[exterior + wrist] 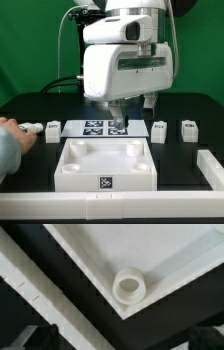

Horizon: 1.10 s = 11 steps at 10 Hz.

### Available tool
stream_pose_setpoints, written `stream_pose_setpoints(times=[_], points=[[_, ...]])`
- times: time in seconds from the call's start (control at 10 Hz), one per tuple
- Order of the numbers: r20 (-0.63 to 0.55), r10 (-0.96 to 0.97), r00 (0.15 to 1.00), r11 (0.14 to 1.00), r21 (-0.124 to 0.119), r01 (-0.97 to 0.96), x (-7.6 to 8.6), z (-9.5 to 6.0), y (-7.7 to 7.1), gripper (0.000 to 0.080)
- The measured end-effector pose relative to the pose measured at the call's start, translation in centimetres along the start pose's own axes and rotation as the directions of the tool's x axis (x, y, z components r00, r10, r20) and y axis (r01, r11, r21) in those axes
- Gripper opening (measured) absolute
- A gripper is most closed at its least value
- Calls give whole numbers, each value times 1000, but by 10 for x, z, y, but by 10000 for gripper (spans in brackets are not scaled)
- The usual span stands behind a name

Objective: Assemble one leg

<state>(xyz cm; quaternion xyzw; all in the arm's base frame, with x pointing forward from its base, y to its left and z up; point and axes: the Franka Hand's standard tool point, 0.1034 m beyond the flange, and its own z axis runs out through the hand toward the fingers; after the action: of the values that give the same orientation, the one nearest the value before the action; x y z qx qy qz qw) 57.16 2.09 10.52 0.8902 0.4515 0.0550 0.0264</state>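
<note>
Several small white legs stand on the black table in the exterior view: one at the left (50, 128) (28, 127) and two at the right (158, 129) (188, 129). My gripper (120, 121) hangs by the near right corner of the large white tray (72, 172), apart from every leg. In the wrist view the gripper (122, 340) is open and empty. Its dark fingertips (40, 336) show at both sides. Below it lie a corner of the tray (170, 252) and a round socket (130, 285). No leg shows in the wrist view.
The marker board (97, 127) lies behind the tray, partly behind the gripper. A person's hand (10, 138) rests at the exterior view's left, close to the leftmost leg. A white L-shaped rail (208, 168) lies at the front right.
</note>
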Motion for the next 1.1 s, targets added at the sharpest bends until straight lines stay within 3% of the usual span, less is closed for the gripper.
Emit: stream_pose_setpoints(times=[0.9, 1.1], points=[[1, 0, 1000, 1000, 1, 0, 0, 1, 0, 650], [-6, -63, 998, 998, -8, 63, -11, 5, -1, 650]])
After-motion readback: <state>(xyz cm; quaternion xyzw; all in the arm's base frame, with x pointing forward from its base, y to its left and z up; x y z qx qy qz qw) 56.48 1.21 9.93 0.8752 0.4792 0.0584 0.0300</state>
